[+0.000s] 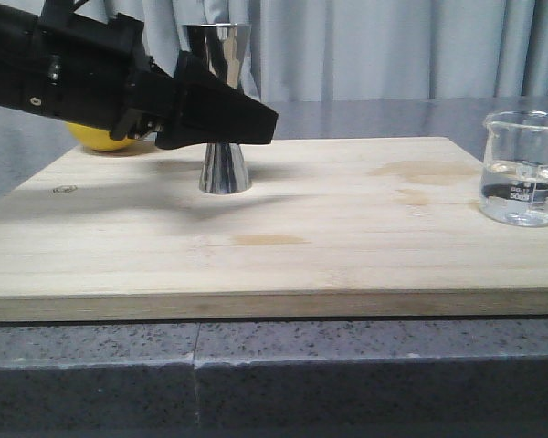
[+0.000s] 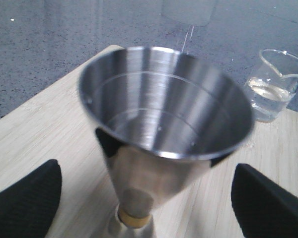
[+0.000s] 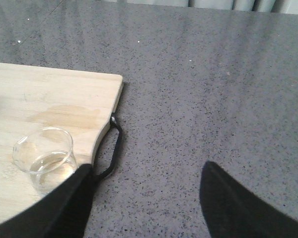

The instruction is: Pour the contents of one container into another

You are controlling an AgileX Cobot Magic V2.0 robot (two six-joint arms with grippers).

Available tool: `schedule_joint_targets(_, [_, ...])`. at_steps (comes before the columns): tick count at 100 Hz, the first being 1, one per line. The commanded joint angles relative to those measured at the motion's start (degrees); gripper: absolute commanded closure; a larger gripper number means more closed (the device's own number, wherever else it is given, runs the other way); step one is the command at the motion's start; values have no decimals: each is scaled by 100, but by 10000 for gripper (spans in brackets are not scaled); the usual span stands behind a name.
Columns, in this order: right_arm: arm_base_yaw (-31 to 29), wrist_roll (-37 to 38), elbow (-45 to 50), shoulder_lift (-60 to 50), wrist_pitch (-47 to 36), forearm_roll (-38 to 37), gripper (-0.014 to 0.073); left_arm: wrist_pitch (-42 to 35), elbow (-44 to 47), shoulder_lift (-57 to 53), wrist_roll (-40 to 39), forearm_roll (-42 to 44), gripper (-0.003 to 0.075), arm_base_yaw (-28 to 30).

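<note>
Steel jigger (image 1: 225, 119) stands upright left of centre on the wooden board (image 1: 283, 246), which lies on a speckled grey surface (image 3: 213, 99). We see the left tool (image 1: 221, 119) level with the jigger's waist, its black fingers (image 2: 27, 203) spread wide on either side of the cup and not touching it. From the left wrist view we note a thin gold band at the waist and an upper cup with no visible liquid in it. Glass beaker (image 1: 524, 169) sits well apart from the jigger, at the right end of the board, upright, with clear liquid filling it about halfway. We see the right tool (image 3: 146, 198) partly open above the grey surface just beside the board's right edge, near the beaker, holding nothing. A yellow lemon (image 1: 100, 137) lies at the far left, partly hidden behind the left arm.
</note>
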Motion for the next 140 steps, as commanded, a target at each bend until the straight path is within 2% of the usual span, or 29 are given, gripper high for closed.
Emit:
schedule_joint_targets(1, [9, -42, -146, 81, -454, -46, 173, 446, -207, -118, 59, -363, 81, 15])
schedule_joint_targets(14, [9, -42, -146, 81, -462, -48, 173, 491, -219, 4, 123, -363, 121, 15])
schedule_joint_targets(63, [9, -42, -146, 81, -477, -58, 173, 508, -219, 10, 123, -363, 486, 15])
schedule_joint_targets(91, [9, -96, -146, 81, -477, -58, 174, 546, -219, 10, 123, -363, 738, 15])
schedule_joint_targets(117, [128, -574, 37, 81, -481, 61, 174, 745, -219, 10, 123, -363, 739, 15])
schedule_joint_targets(140, [657, -575, 770, 81, -1392, 61, 173, 1146, -312, 10, 123, -363, 739, 15])
